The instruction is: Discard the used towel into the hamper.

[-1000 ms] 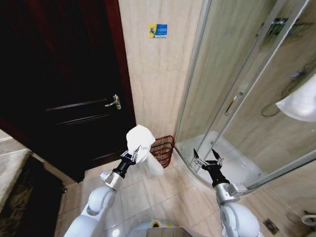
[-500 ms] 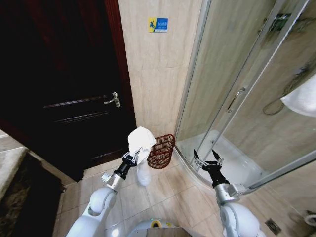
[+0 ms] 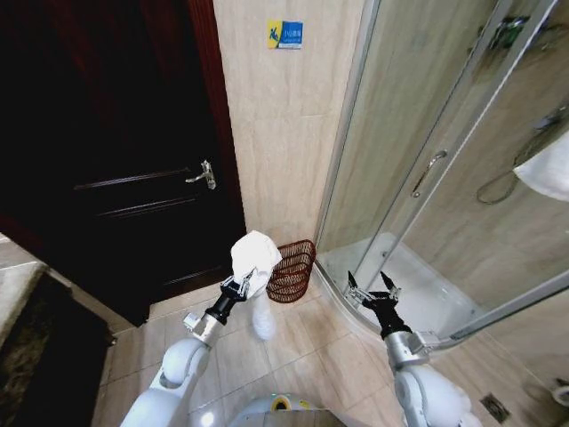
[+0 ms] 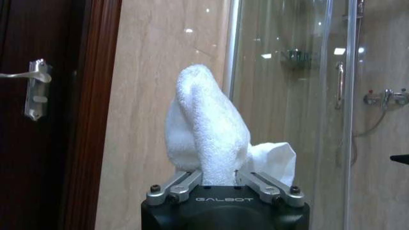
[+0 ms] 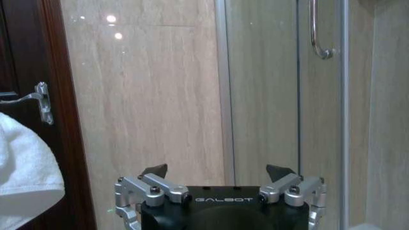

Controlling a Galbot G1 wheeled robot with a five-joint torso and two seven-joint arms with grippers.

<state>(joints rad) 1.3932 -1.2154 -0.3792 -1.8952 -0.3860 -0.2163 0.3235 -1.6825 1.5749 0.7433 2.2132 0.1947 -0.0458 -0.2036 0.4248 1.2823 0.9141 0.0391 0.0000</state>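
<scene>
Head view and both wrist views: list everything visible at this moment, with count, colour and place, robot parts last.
towel: 1, white, held up in the left end effector, beside the hamper
hamper: 1, reddish-brown, on the floor against the wall
door: 1, dark wood, left of the wall, metal handle
sign: 1, blue, high on the wall
shower: 1, glass, on the right
left end effector: 1, black, shut on the towel
right end effector: 1, black, open, before the shower
</scene>
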